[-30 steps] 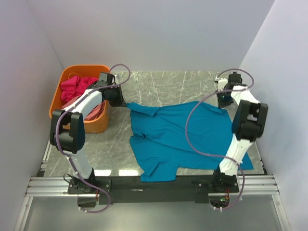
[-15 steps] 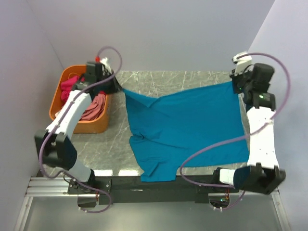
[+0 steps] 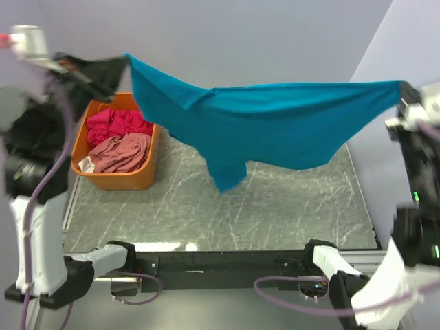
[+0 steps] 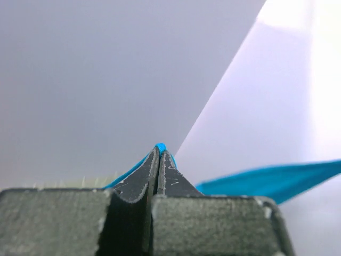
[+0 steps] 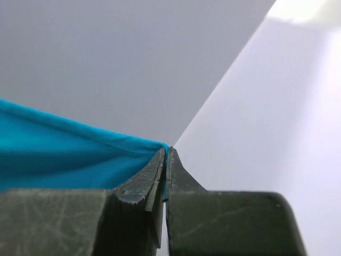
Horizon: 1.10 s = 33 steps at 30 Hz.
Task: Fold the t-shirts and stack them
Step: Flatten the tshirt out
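The teal-blue t-shirt (image 3: 275, 124) hangs stretched in the air between both grippers, high above the table, a sleeve drooping at the lower middle. My left gripper (image 3: 126, 60) is shut on its left corner; teal cloth (image 4: 160, 146) shows at the fingertips in the left wrist view. My right gripper (image 3: 402, 87) is shut on its right corner, and the cloth (image 5: 69, 152) runs leftward from the jaws in the right wrist view. The magenta-pink t-shirt (image 3: 113, 124) and the dusty salmon-pink t-shirt (image 3: 124, 152) lie crumpled in the orange basket (image 3: 130, 179).
The grey marbled table (image 3: 275, 206) lies below the hanging shirt. The orange basket stands at the table's back left. White walls close in at the back and both sides. The arm bases sit on a black rail (image 3: 220, 265) at the near edge.
Both arms have risen sharply, lifting the teal-blue shirt off the table and pulling it taut in the air. The basket's shirts have not moved.
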Available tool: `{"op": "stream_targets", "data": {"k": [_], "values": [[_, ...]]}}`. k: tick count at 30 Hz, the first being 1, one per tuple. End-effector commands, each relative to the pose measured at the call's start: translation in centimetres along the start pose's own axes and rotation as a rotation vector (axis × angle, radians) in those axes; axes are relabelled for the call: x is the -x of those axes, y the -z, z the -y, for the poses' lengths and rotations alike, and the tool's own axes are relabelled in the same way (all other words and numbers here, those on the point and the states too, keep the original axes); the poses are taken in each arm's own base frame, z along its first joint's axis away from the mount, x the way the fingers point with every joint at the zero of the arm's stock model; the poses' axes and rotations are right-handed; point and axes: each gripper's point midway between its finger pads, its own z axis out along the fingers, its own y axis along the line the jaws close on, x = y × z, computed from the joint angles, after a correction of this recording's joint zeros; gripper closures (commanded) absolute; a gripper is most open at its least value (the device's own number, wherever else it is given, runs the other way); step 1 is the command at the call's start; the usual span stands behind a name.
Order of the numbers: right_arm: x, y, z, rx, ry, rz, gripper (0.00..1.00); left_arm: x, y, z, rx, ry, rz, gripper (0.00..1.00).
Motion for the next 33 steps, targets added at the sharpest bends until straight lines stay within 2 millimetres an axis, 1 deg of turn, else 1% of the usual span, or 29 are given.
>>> {"op": "stream_targets", "data": {"k": [1, 2, 4, 5, 6, 7, 9, 11, 12, 14, 15, 16, 17, 18, 19, 20, 21, 22, 23, 24, 25, 26, 27, 28, 29, 30, 31, 32, 33], "values": [[5.7, 4.3, 2.7, -0.132, 0.01, 0.152, 1.0, 7.3, 3.4, 5.3, -0.109, -0.017, 0.233, 1.0], [7.6, 6.1, 3.4, -0.173, 0.018, 0.204, 1.0, 8.7, 4.9, 6.5, -0.133, -0.026, 0.278, 1.0], [9.8, 8.1, 4.8, -0.249, 0.019, 0.271, 1.0, 11.4, 7.3, 8.8, -0.181, -0.04, 0.378, 0.99], [11.4, 9.8, 5.4, -0.285, 0.027, 0.317, 1.0, 12.5, 8.7, 9.9, -0.203, -0.047, 0.418, 1.0], [12.2, 10.7, 5.9, -0.312, 0.031, 0.343, 1.0, 13.7, 10.1, 11.0, -0.224, -0.045, 0.459, 0.99], [13.4, 12.1, 6.4, -0.35, 0.035, 0.376, 1.0, 14.3, 10.8, 11.6, -0.237, -0.044, 0.482, 1.0], [14.5, 13.6, 7.1, -0.391, 0.043, 0.414, 1.0, 15.5, 12.8, 13.1, -0.279, -0.042, 0.532, 1.0], [14.9, 14.7, 7.6, -0.43, 0.052, 0.427, 1.0, 15.9, 13.7, 13.9, -0.306, -0.043, 0.551, 0.99], [15.0, 14.9, 7.7, -0.439, 0.054, 0.432, 1.0, 15.9, 13.8, 14.0, -0.311, -0.041, 0.548, 0.99], [14.6, 14.6, 7.9, -0.446, 0.054, 0.417, 1.0, 15.8, 13.8, 13.9, -0.307, -0.041, 0.546, 0.99], [14.3, 14.4, 7.9, -0.444, 0.049, 0.407, 1.0, 15.1, 12.9, 13.2, -0.289, -0.041, 0.526, 0.99], [13.2, 13.0, 7.8, -0.43, 0.04, 0.374, 1.0, 14.7, 12.2, 12.6, -0.276, -0.039, 0.51, 0.99], [12.3, 12.4, 7.6, -0.425, 0.035, 0.349, 1.0, 14.0, 11.4, 12.0, -0.264, -0.034, 0.487, 1.0], [11.3, 11.2, 7.4, -0.413, 0.03, 0.323, 1.0, 11.9, 8.9, 9.8, -0.223, -0.006, 0.424, 1.0], [7.5, 7.6, 6.3, -0.359, 0.005, 0.223, 1.0, 10.3, 7.1, 8.1, -0.188, 0.018, 0.38, 0.99], [5.3, 6.0, 5.6, -0.334, -0.004, 0.172, 1.0, 7.8, 3.9, 5.2, -0.123, 0.054, 0.307, 1.0], [2.9, 4.0, 5.0, -0.319, -0.023, 0.121, 1.0, 3.0, 0.5, 0.5, -0.004, 0.096, 0.174, 0.99], [-2.8, 0.5, 2.9, -0.256, -0.039, -0.016, 1.0, 0.1, -1.8, -2.3, 0.062, 0.114, 0.095, 1.0], [-5.5, -0.8, 1.9, -0.231, -0.049, -0.075, 1.0, -4.5, -5.2, -6.6, 0.139, 0.146, -0.02, 1.0], [-7.5, -1.8, 0.6, -0.192, -0.062, -0.104, 1.0, -9.8, -6.6, -9.2, 0.157, 0.2, -0.154, 1.0], [-12.6, -3.0, -1.9, -0.134, -0.073, -0.204, 1.0, -12.1, -7.9, -10.3, 0.142, 0.222, -0.19, 1.0], [-14.1, -2.8, -2.8, -0.127, -0.074, -0.22, 1.0, -15.5, -9.2, -12.3, 0.152, 0.253, -0.253, 1.0], [-15.3, -3.4, -3.1, -0.138, -0.061, -0.215, 1.0, -19.1, -9.2, -14.2, 0.178, 0.291, -0.319, 1.0], [-19.9, -3.8, -5.3, -0.099, -0.059, -0.304, 1.0, -20.8, -9.6, -15.3, 0.192, 0.295, -0.335, 1.0], [-21.7, -4.6, -5.9, -0.092, -0.046, -0.317, 1.0, -23.0, -10.7, -16.9, 0.2, 0.29, -0.35, 1.0], [-23.9, -5.2, -6.8, -0.074, -0.021, -0.345, 1.0, -24.8, -11.0, -18.3, 0.227, 0.288, -0.373, 1.0], [-28.8, -5.5, -9.4, -0.016, -0.018, -0.429, 1.0, -26.0, -11.5, -19.2, 0.232, 0.291, -0.393, 1.0], [-30.7, -5.9, -10.4, 0.004, -0.017, -0.443, 1.0, -29.1, -12.2, -21.3, 0.262, 0.303, -0.441, 1.0], [-31.6, -6.9, -10.8, -0.004, -0.019, -0.424, 1.0, -29.7, -13.0, -22.0, 0.264, 0.298, -0.45, 1.0]]}}
